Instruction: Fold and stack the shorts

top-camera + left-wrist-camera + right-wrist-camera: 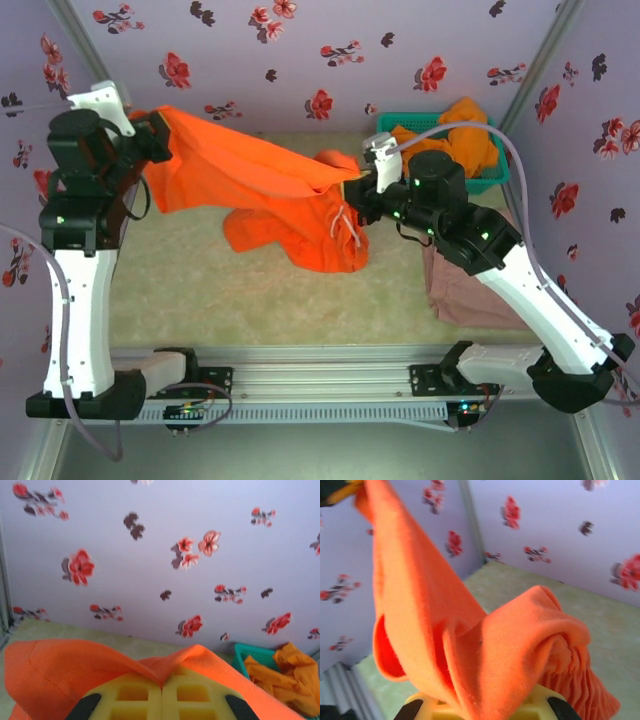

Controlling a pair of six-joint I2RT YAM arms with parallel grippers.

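While the pink-beige shorts (465, 295) lie on the table (200, 300) at the near right, under the right arm, the action is just beyond them. One pair of orange shorts (270, 190) is strung through the air between both arms! The left gripper (161, 695) is pressed together on one edge of the cloth, up high at the left. The right gripper (352, 195) is pinching the bunched waistband end lower down, mid-table, with the white drawstring (350, 225) dangling. The sagging lower half appears to hang clear of the table.

To my eye, the step now is spreading. Keep both pinches firm, draw the span taut, level the two ends, then lay the shorts flat without the hem curling under.

At the far right, the teal basket (416, 119) holds a second orange pair (468, 140), crumpled and heaped above its rim.
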